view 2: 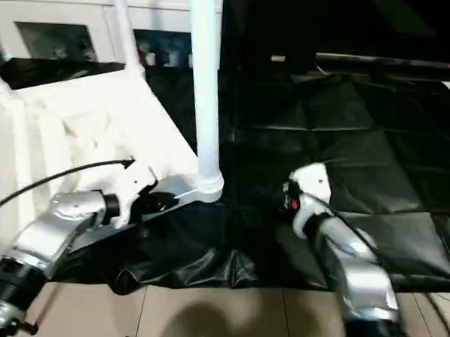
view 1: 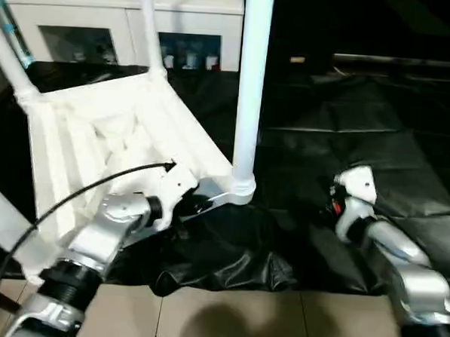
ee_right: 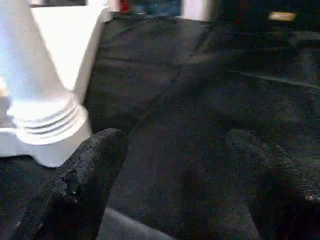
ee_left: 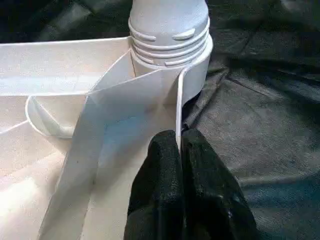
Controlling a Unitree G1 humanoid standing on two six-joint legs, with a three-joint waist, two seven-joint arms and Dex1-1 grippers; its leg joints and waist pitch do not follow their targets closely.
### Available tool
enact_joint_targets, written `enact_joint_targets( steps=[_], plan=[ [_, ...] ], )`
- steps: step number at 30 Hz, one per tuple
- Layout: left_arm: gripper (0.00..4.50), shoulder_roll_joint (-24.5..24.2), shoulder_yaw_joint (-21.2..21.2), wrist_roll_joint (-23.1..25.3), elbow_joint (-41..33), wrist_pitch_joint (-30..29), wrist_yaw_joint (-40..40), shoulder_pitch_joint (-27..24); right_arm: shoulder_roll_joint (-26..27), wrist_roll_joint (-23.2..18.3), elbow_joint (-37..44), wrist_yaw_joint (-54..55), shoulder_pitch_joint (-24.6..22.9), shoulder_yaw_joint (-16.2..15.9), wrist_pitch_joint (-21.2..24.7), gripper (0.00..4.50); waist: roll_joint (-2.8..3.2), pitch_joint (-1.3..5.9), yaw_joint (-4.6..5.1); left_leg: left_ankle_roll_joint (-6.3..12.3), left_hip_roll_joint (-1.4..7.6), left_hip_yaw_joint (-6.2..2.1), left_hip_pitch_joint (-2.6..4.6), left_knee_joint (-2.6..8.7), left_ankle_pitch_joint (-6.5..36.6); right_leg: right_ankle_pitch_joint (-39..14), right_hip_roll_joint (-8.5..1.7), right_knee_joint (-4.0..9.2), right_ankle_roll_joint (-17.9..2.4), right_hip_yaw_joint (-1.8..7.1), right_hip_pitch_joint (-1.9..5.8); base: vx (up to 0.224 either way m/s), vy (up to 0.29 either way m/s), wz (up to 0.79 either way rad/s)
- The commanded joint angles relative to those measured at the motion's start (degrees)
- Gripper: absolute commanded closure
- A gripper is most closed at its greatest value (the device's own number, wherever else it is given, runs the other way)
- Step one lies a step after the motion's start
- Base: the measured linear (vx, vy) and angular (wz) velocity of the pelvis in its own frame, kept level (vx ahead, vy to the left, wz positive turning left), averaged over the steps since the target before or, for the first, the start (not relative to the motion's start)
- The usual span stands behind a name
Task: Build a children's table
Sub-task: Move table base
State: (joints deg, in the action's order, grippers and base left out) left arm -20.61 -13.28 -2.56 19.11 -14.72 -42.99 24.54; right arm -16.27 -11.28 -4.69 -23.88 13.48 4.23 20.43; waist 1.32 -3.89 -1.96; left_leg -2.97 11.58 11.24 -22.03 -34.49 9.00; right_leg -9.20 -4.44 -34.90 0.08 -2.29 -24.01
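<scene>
Tabletop [view 1: 98,139] lies underside up on a black sheet [view 1: 341,122], ribs showing, tilted with its near corner low. Landmark: the near corner socket [view 1: 241,190], with a white leg [view 1: 252,79] standing upright in it. Two more legs rise from sockets farther back along the tabletop: one [view 1: 151,29] at the far corner, one [view 1: 8,59] at the far left corner.

Left gripper [ee_left: 178,150] sits just left of that socket, fingers pinched together on the thin edge wall of the tabletop. A black cable [view 1: 72,198] loops over the left forearm.

Right gripper [ee_right: 175,165] hovers to the right of the socket, jaws wide apart, nothing between them, black sheet below.

Behind the tabletop, white cabinets [view 1: 127,27] with glass fronts. Nearer than the sheet, pale floor tiles [view 1: 224,319].
</scene>
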Motion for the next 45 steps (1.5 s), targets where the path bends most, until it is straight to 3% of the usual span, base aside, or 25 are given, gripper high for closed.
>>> enact_joint_targets(
  steps=[1,10,14,19,20,21,22,23,25,26,27,28,29,31,32,33,34,35,36,37,38,39,40,43,45],
  plan=[
    [4.45,0.52,3.13,-1.32,-0.35,2.87,2.38,0.54,0.22,0.83,0.06,1.09,-0.08,0.67,0.80,0.80,-0.56,4.41,-0.14,-0.42,0.54,-0.97,1.02,4.07,18.55,-23.69,-2.19,5.24,-6.86,1.32,2.34,0.000,0.000,0.00],
    [4.45,1.86,5.11,-2.74,-1.64,2.60,3.42,0.21,1.74,0.94,1.38,3.31,-0.80,-0.43,1.38,0.80,-0.11,4.41,0.08,-0.47,0.51,-0.98,1.08,4.08,19.38,-23.91,-2.15,5.43,-6.64,1.28,2.27,0.000,0.000,0.00],
    [4.45,2.08,5.10,-3.03,-2.15,1.94,3.07,0.08,1.81,1.18,1.76,2.89,-0.95,-1.41,1.62,0.80,-0.01,4.09,0.48,-0.80,0.47,-1.14,3.27,4.33,28.53,-34.57,-1.82,6.44,-4.74,0.53,2.65,0.000,0.000,0.00],
    [4.45,2.30,5.35,-2.88,-2.39,1.82,2.89,-0.21,1.12,2.07,2.43,1.75,-1.14,-3.28,1.76,0.80,0.51,3.52,0.97,0.67,0.24,-1.19,4.87,4.62,30.55,-39.97,-1.82,8.03,-4.40,-1.02,4.24,0.000,0.000,0.00],
    [4.45,2.38,5.42,-2.93,-2.48,1.70,3.05,-0.30,0.78,2.15,2.58,1.11,-1.17,-3.93,2.37,0.80,0.35,3.85,1.05,0.96,0.40,-1.36,4.47,4.97,29.07,-37.05,-1.96,7.60,-5.34,-1.00,5.13,0.000,0.000,0.00],
    [4.45,2.39,5.46,-2.92,-2.50,1.65,3.15,-0.34,0.64,2.38,2.58,0.94,-1.20,-4.25,2.30,0.80,-0.84,3.69,0.15,3.71,-0.71,-2.80,-0.98,5.42,25.81,-37.38,-3.96,7.05,-3.88,-2.65,8.61,0.000,0.000,0.00],
    [4.45,2.43,5.55,-2.90,-2.57,1.54,3.41,-0.43,0.29,2.93,2.55,0.54,-1.28,-4.96,2.07,0.80,-0.02,3.92,0.59,5.33,-0.93,-3.25,-0.51,4.98,25.56,-42.30,-5.09,7.77,-1.74,-3.54,8.26,0.035,0.009,0.39],
    [4.45,2.44,5.58,-2.92,-2.63,1.47,3.38,-0.52,0.15,3.26,2.57,0.31,-1.37,-5.40,1.79,0.80,0.44,4.28,0.83,6.46,-1.19,-3.89,-0.68,4.11,23.38,-42.82,-6.23,8.22,-2.95,-4.48,8.97,0.035,0.009,0.39],
    [4.45,2.44,5.57,-2.87,-2.78,1.33,3.31,-0.64,0.07,3.31,2.61,0.23,-1.45,-5.64,1.67,0.80,0.75,4.28,1.41,8.02,-0.90,-4.51,-1.40,4.01,20.69,-38.03,-6.14,8.46,-5.55,-6.04,10.12,0.070,-0.008,0.55],
    [4.45,2.48,5.50,-2.73,-3.13,1.11,3.06,-1.01,0.08,2.75,2.80,-0.28,-1.74,-5.86,1.61,0.80,2.13,4.98,2.67,6.41,1.05,-3.88,3.13,4.31,21.51,-32.31,-3.92,7.88,-7.89,-4.99,7.43,0.075,-0.011,0.55],
    [4.45,2.48,5.50,-2.73,-3.13,1.11,3.06,-1.01,0.08,2.75,2.80,-0.28,-1.74,-5.86,1.61,0.80,1.40,4.02,3.16,5.60,1.75,-4.59,3.33,4.88,23.92,-29.27,-3.06,7.00,-9.37,-5.20,6.93,0.106,-0.020,0.33],
    [4.45,2.48,5.42,-2.63,-3.34,1.05,2.94,-1.22,0.05,2.41,2.93,-0.70,-1.93,-6.00,1.74,0.80,2.01,4.43,3.29,4.47,2.80,-5.01,5.03,5.76,26.28,-21.22,-2.04,5.46,-12.32,-4.74,6.51,0.125,-0.020,0.06],
    [4.45,2.51,5.38,-2.59,-3.50,0.95,2.87,-1.39,0.04,2.12,3.08,-0.92,-2.10,-6.05,2.02,0.80,1.46,4.43,3.75,5.62,2.88,-5.14,5.10,6.03,25.28,-15.09,-2.10,4.35,-14.72,-4.13,6.68,0.125,-0.020,0.06],
    [4.45,2.49,5.27,-2.43,-3.63,0.86,2.72,-1.68,-0.16,2.34,3.44,-1.34,-2.47,-6.47,1.97,0.80,0.78,4.91,3.21,7.34,0.61,-2.98,2.51,4.69,18.56,-10.19,-3.21,4.55,-16.76,-2.71,9.30,0.094,0.011,-0.03],
    [4.45,2.50,5.22,-2.53,-3.71,0.84,2.53,-1.85,-0.32,2.50,3.57,-1.62,-2.65,-6.65,1.73,0.80,0.43,5.32,2.58,8.82,-0.47,-2.10,0.58,3.58,10.63,-7.74,-3.64,4.57,-16.45,-2.03,10.63,0.070,0.020,-0.05],
    [4.45,2.42,5.09,-2.45,-3.79,0.85,2.45,-1.97,-0.37,2.54,3.62,-1.69,-2.76,-6.68,1.64,0.80,0.72,5.96,2.06,10.53,-0.52,-2.26,0.40,2.76,1.10,-0.73,-3.65,3.31,-16.30,-1.81,10.22,0.057,0.029,-0.02],
    [4.45,2.34,4.97,-2.33,-3.84,0.87,2.45,-2.11,-0.39,2.55,3.69,-1.71,-2.88,-6.69,1.60,0.80,0.61,6.25,2.27,11.76,-0.55,-2.64,0.26,2.30,-4.37,4.78,-3.34,2.29,-16.30,-1.83,9.85,0.084,0.020,0.00],
    [4.45,2.22,4.75,-2.14,-3.88,0.84,2.51,-2.31,-0.48,2.55,3.84,-1.84,-3.07,-6.71,1.55,0.80,0.66,6.88,2.24,15.40,-0.44,-3.58,1.22,0.63,-21.27,22.68,-2.67,-0.30,-16.34,-1.66,7.64,0.084,0.020,0.00],
    [4.45,2.18,4.69,-2.13,-3.91,0.83,2.48,-2.37,-0.51,2.56,3.87,-1.88,-3.12,-6.72,1.53,0.80,0.55,7.45,2.30,16.14,-0.50,-3.93,1.60,-0.04,-26.21,28.36,-2.38,-1.19,-16.11,-1.40,7.30,0.083,0.009,0.04],
    [4.45,2.04,4.43,-2.10,-4.07,0.72,2.30,-2.62,-0.65,2.61,3.99,-2.03,-3.34,-6.74,1.46,0.80,0.53,7.28,2.04,16.43,-0.59,-4.11,1.37,-0.52,-30.78,33.20,-2.29,-1.68,-15.71,-0.99,6.67,0.000,0.000,0.00],
    [4.45,2.00,4.37,-2.13,-4.16,0.69,2.31,-2.70,-0.72,2.62,4.02,-2.10,-3.43,-6.76,1.40,0.80,0.25,7.35,1.48,15.57,-0.81,-3.82,1.16,-0.78,-31.66,37.33,-2.31,-1.86,-14.77,-0.39,6.17,0.000,0.000,0.00],
    [4.45,2.02,4.38,-2.31,-4.26,0.35,2.20,-2.78,-0.77,2.63,4.06,-2.11,-3.54,-6.77,1.35,0.80,0.06,7.12,1.17,14.02,-0.95,-3.46,0.23,-0.34,-25.96,35.15,-2.53,-1.77,-14.34,-0.08,6.49,0.000,0.000,0.00],
    [4.45,2.00,4.27,-2.16,-4.32,0.33,2.20,-2.81,-0.87,2.56,4.03,-2.08,-3.59,-6.77,1.31,0.80,0.34,6.92,0.80,13.17,-0.72,-3.37,0.11,-0.05,-22.29,32.34,-2.70,-1.48,-14.30,0.03,6.31,-0.066,0.007,-0.02],
    [4.45,2.07,4.05,-1.59,-4.31,0.28,2.51,-2.85,-0.98,2.56,4.01,-1.78,-3.83,-6.66,1.27,0.80,0.79,5.00,0.23,6.83,1.07,-2.53,0.86,1.99,3.03,1.76,-3.14,1.36,-15.62,0.32,5.15,-0.090,0.002,-0.02],
    [4.45,2.23,4.04,-1.34,-4.18,0.21,2.77,-2.86,-0.83,2.66,4.02,-1.51,-4.00,-6.47,1.18,0.80,0.67,4.00,0.20,2.18,1.15,-2.18,1.39,2.99,13.84,-11.66,-2.99,2.58,-14.21,0.55,4.70,-0.114,-0.006,-0.01]
  ],
)
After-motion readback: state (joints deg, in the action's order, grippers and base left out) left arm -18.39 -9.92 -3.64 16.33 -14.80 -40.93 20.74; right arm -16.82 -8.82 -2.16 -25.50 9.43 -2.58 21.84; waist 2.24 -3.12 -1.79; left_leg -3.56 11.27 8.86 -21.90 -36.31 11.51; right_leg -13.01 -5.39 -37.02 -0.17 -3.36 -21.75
